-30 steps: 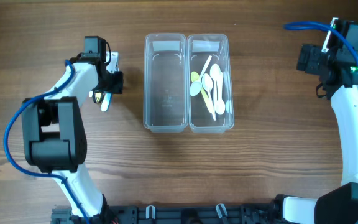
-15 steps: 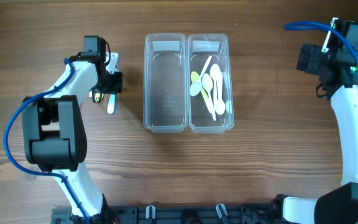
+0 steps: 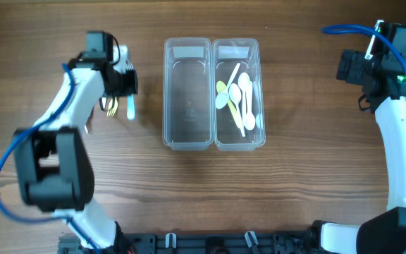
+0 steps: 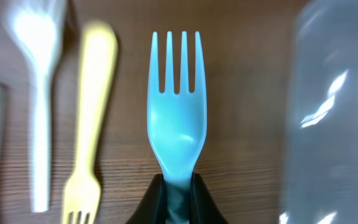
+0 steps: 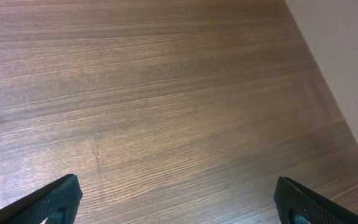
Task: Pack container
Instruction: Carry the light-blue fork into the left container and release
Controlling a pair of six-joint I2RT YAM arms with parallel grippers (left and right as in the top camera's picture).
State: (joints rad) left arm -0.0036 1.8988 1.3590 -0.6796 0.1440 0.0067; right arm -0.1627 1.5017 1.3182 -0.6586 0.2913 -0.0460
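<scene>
The clear plastic two-compartment container stands mid-table, its left half empty and pale spoons in the right. Just to its left, the left gripper is clamped on a light-blue plastic fork, while the right gripper gapes wide, well apart. Pinched only at the neck, the fork could pivot or slip and catch the container's wall. Its long axis runs parallel to the container's, tines away from the robot's side.

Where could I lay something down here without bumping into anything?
The left container is empty. Bare table runs between the right container, crowded with spoons, and the right arm. Crowded: beside the left gripper, holding a blue fork by a yellow fork.
</scene>
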